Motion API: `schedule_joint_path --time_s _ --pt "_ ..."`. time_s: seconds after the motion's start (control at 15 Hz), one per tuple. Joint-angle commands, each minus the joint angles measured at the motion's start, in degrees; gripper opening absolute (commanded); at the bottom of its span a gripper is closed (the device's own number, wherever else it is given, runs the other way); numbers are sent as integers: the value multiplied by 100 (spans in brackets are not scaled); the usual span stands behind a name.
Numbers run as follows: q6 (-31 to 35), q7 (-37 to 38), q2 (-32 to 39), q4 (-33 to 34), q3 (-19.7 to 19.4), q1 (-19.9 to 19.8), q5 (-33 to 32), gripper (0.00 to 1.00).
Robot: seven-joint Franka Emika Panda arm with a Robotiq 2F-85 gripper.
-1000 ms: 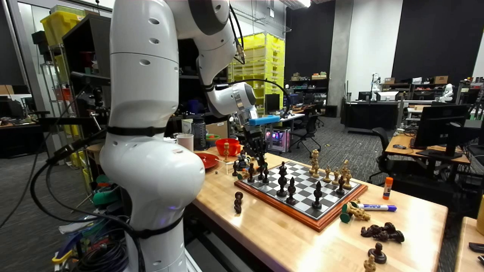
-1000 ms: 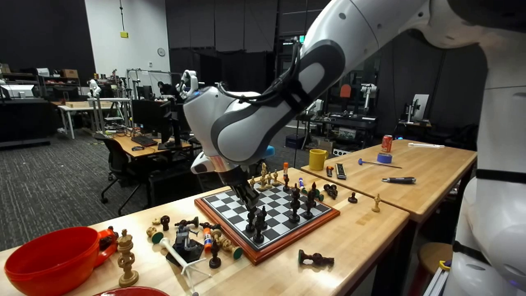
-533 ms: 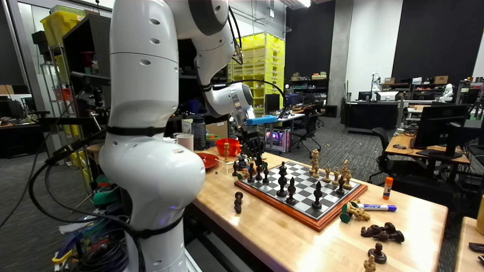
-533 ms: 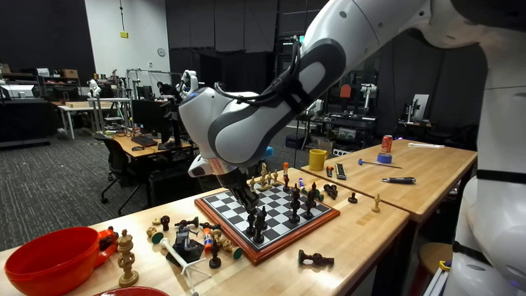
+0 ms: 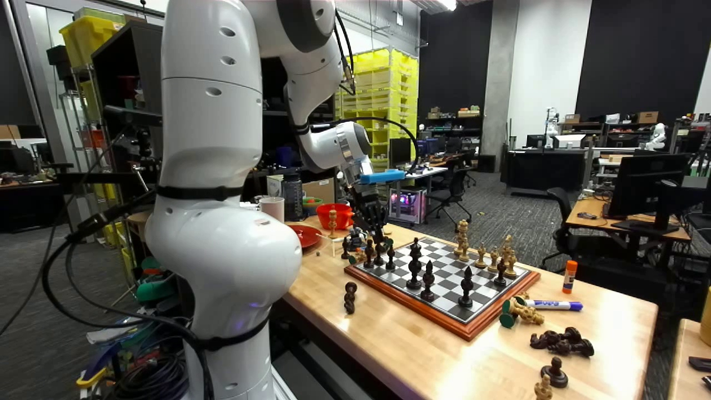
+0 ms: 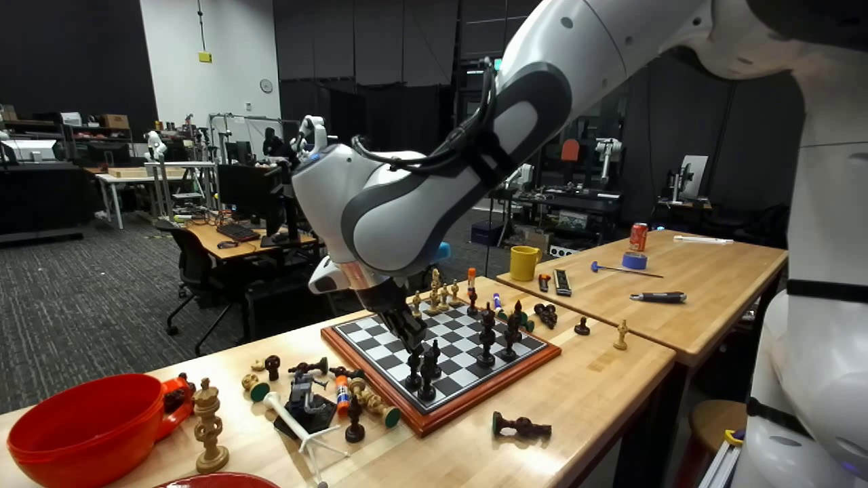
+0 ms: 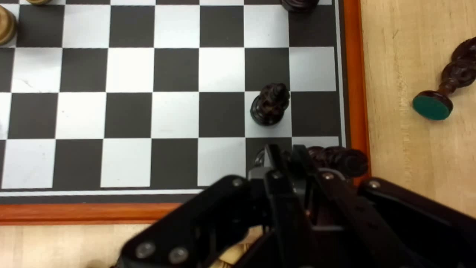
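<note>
Since a second ago the tool [image 6: 416, 346] has slid slightly over the board [image 6: 366, 342], pinching the top of a slim, upright, dark piece [image 6: 412, 377] below it. In the wrist view its base peeks out left of the tool, mostly hidden; rightward, a corner piece [image 7: 349, 161] is part covered.

Your arm [image 5: 214, 133] stands upright at its base; its forward section extends outward and slopes down to the wrist [image 5: 338, 146]. Your hand [image 7: 286, 152] points downward at a tilt, its two fingers [image 7: 277, 188] close together, with only a narrow gap between the tips.
</note>
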Motion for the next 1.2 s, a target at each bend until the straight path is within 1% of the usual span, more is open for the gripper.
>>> schedule_joint_path --time_s 0.0,0.27,0.33,0.53,1.07,1.13 --pt "-60 112 -58 -31 13 57 -96 41" --pt "-50 114 -105 -42 26 67 -114 66" --pt "-46 112 -122 -48 31 69 -117 70" --pt "-39 104 -164 -56 46 82 -130 73" --pt "-21 101 -196 -39 61 112 -143 63" --pt "-17 98 -218 -45 64 114 -138 66"
